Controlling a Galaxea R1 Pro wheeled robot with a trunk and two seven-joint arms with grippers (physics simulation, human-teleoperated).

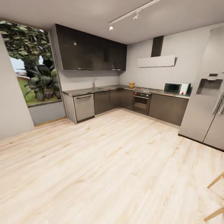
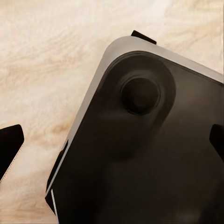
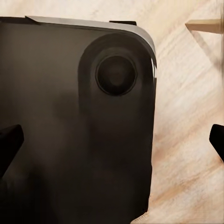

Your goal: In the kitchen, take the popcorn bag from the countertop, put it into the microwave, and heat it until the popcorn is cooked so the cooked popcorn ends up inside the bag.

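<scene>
Across the pale floor [image 1: 102, 161], the microwave [image 1: 176, 88] sat on the bench [image 1: 93, 90] beside the fridge [image 1: 205, 93], while both grippers [image 2: 112, 144] [image 3: 112, 144] hung released, fingers apart.

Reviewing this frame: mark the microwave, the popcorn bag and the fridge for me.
microwave [image 1: 173, 88], head view, on its dark glass door.
popcorn bag [image 1: 132, 84], head view, on the small tan shape on the countertop beside the hob; too small to confirm detail.
fridge [image 1: 199, 118], head view, on its steel front below the dispenser.

a home kitchen: dark glossy cabinets [image 1: 93, 51], built-in oven [image 1: 141, 102], microwave [image 1: 176, 88], steel fridge [image 1: 205, 102]
</scene>
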